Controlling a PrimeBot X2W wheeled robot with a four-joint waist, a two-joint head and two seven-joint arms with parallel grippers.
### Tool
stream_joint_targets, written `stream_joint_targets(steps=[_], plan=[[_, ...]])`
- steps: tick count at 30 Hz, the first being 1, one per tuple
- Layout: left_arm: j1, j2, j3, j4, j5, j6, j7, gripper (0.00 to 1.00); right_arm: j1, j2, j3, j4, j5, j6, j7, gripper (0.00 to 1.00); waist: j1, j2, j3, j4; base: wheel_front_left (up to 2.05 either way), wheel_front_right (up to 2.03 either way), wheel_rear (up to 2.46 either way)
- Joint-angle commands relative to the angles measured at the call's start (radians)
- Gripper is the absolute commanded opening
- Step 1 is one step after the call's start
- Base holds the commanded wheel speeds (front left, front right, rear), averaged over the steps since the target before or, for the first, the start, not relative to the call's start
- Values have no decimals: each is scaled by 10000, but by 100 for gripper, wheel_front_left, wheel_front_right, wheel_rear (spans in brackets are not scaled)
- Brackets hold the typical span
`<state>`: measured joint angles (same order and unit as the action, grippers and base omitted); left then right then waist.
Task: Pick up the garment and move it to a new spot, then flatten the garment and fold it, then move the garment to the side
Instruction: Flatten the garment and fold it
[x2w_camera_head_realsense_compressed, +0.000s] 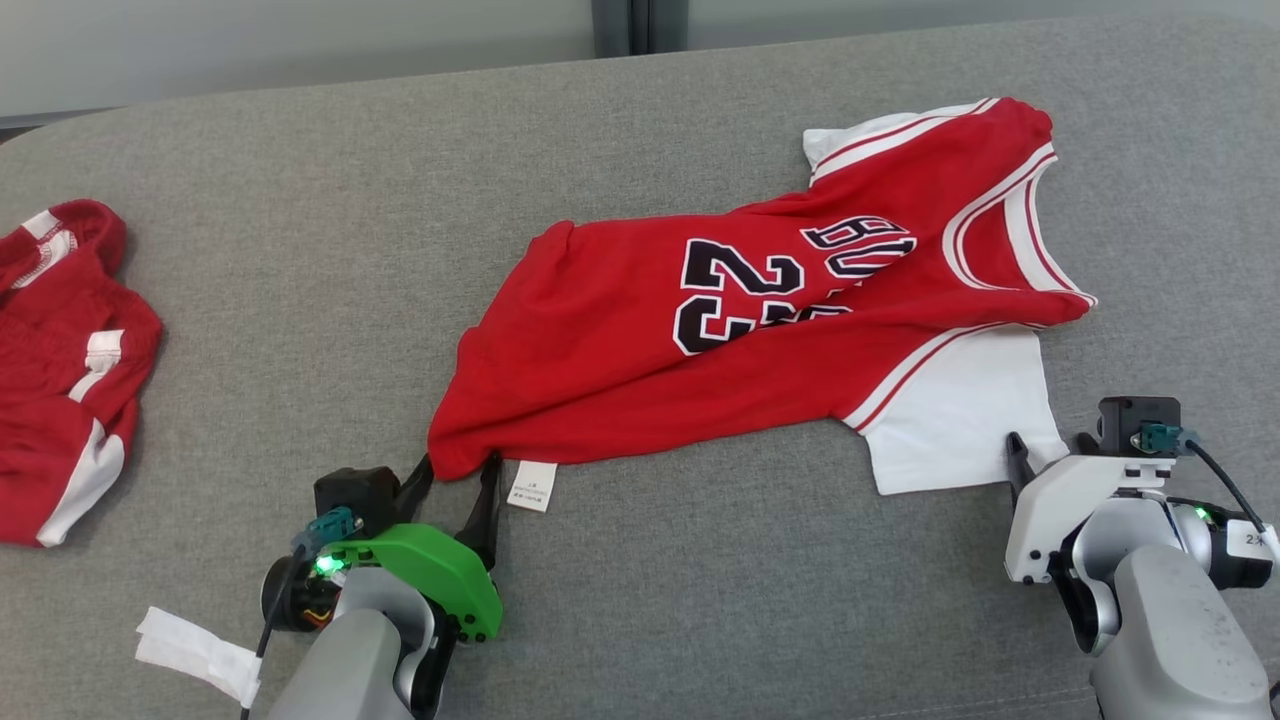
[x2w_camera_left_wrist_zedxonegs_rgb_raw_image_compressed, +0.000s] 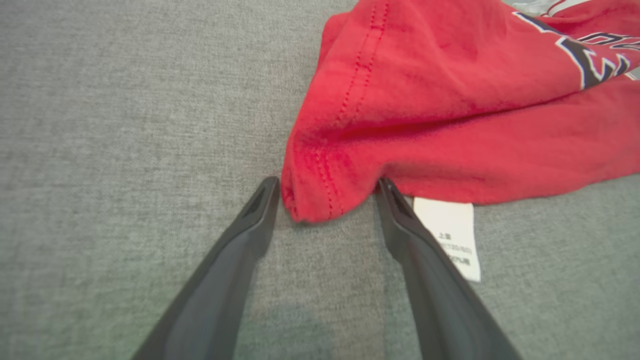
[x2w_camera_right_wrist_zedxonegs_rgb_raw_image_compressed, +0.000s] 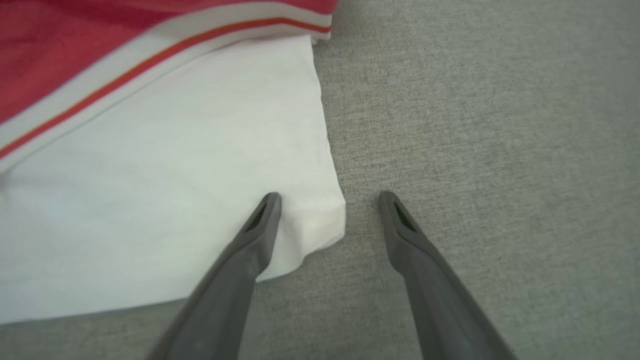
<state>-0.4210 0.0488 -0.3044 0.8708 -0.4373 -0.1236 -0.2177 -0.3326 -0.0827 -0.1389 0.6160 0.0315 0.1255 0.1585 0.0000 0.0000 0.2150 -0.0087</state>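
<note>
Both claws spread wide and empty at the near corners of the red number 23 jersey (x2w_camera_head_realsense_compressed: 700, 340), which lies slanted across the grey fabric bench (x2w_camera_head_realsense_compressed: 300, 250).

Left claw (x2w_camera_left_wrist_zedxonegs_rgb_raw_image_compressed: 327, 185) straddles the hem corner. If it closes shallow, it may nip one layer or snag the care label (x2w_camera_left_wrist_zedxonegs_rgb_raw_image_compressed: 452, 235). Right claw (x2w_camera_right_wrist_zedxonegs_rgb_raw_image_compressed: 329, 197) has one finger on the white sleeve (x2w_camera_right_wrist_zedxonegs_rgb_raw_image_compressed: 165, 175) and one on bare bench, so that thin corner could slip free. The hem's layer count is probably two, but it's hard to tell, and the chest lettering is creased over.
</note>
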Motion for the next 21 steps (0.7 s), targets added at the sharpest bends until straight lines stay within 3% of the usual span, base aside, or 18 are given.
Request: stream_joint_targets(steps=[1,15,16,18,19,20,21], plan=[[-16,63,3,270,-138,20,49,100,204,230,339,415,133,99,255,100,0,0,-8,8,0,0,0],[89,92,151,364,-534,115,-389,100,312,-12,790,715,645,105,244,100,0,0,-91,42,0,0,0],[48,122,133,398,-508,117,-398,65,311,-11,849,723,678,105,287,100,0,0,-79,38,0,0,0],[-34,156,105,495,-494,116,-402,6,302,-5,965,735,725,107,376,100,0,0,-58,29,0,0,0],[-66,139,74,554,-517,97,-345,0,300,2,1021,745,767,108,405,94,0,0,-49,22,0,0,0],[-113,113,17,621,-552,70,-295,0,306,8,1087,756,808,108,445,47,0,0,-44,12,0,0,0],[-143,104,-16,666,-575,52,-271,0,307,2,1138,751,856,108,461,25,0,0,-46,3,0,0,0]])
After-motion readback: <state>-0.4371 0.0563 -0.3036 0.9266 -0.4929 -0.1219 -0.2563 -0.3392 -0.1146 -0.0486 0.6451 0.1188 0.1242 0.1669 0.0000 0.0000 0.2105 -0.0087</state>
